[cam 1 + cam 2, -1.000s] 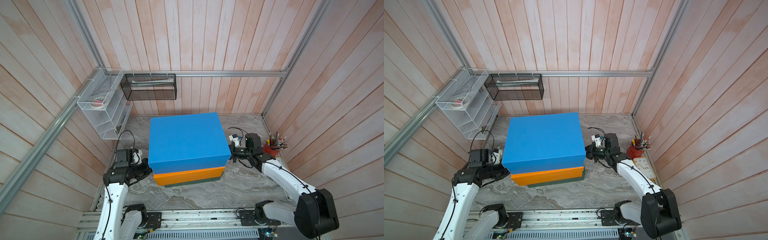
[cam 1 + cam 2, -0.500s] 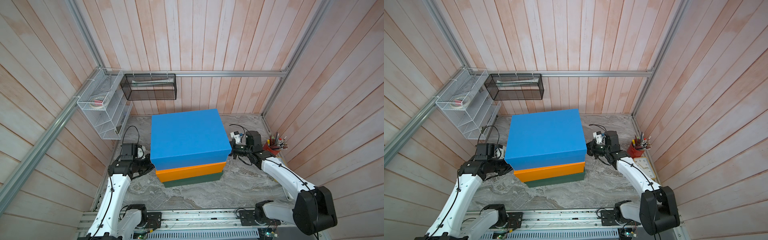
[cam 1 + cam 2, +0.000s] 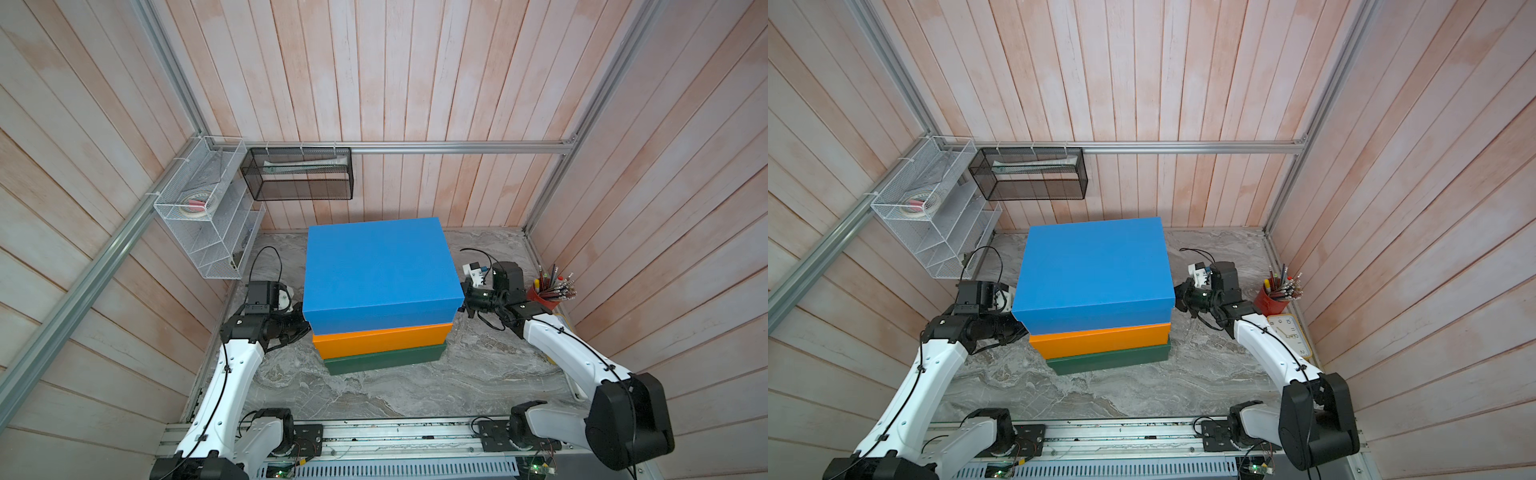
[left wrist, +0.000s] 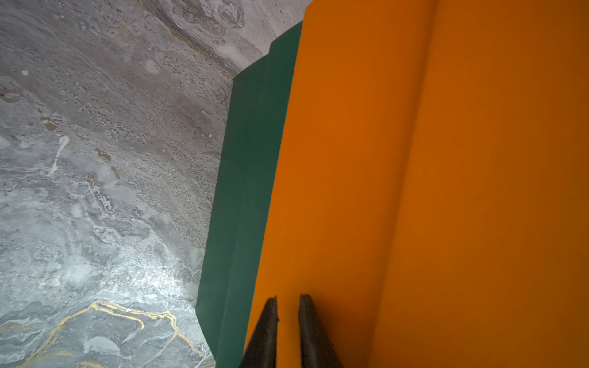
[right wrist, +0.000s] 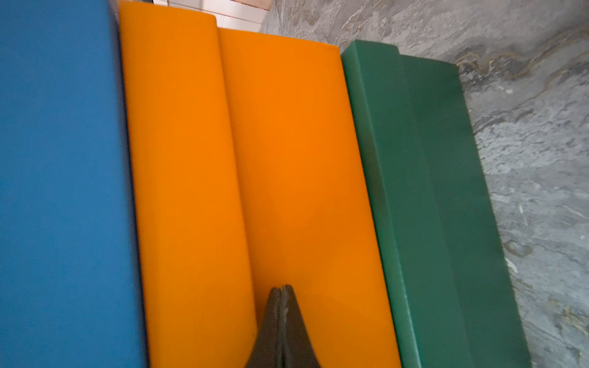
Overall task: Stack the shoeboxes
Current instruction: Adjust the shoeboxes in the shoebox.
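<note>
1. The three shoeboxes stand in one stack on the grey marbled surface [image 3: 478, 374]: the dark green box [image 3: 382, 360] at the bottom, the orange box [image 3: 380, 340] on it, the blue box [image 3: 380, 270] on top.
2. In both top views the blue box overhangs the orange one toward the robot, and each lower box shows only a strip of its near side.
3. The left jaws [image 4: 287, 301] point at the stack's left end. In the left wrist view the two dark fingers stand a little apart, with a clear gap between them and nothing in it; they are only partly closed.
4. Their tips lie against, or just short of, the orange box's [image 4: 414, 191] end face; contact cannot be confirmed. The green box [image 4: 242, 207] lies just beside the tips, with the surface [image 4: 95, 175] beyond it.
5. The right jaws [image 5: 281, 288] are fully closed, the fingers pressed together and holding nothing.
6. Their tip points at the orange box's [image 5: 280, 159] right end, close to the step where lid meets base. The blue box [image 5: 57, 175] lies to one side of the tip, the green box [image 5: 430, 207] to the other.
7. In the top views each gripper sits at its own end of the stack, the left gripper [image 3: 1013, 328] and the right gripper [image 3: 1179, 301], both tucked under the blue box's edge.
8. A red pencil cup [image 3: 1273, 301] stands behind the right wrist, well apart from the jaws.
</note>
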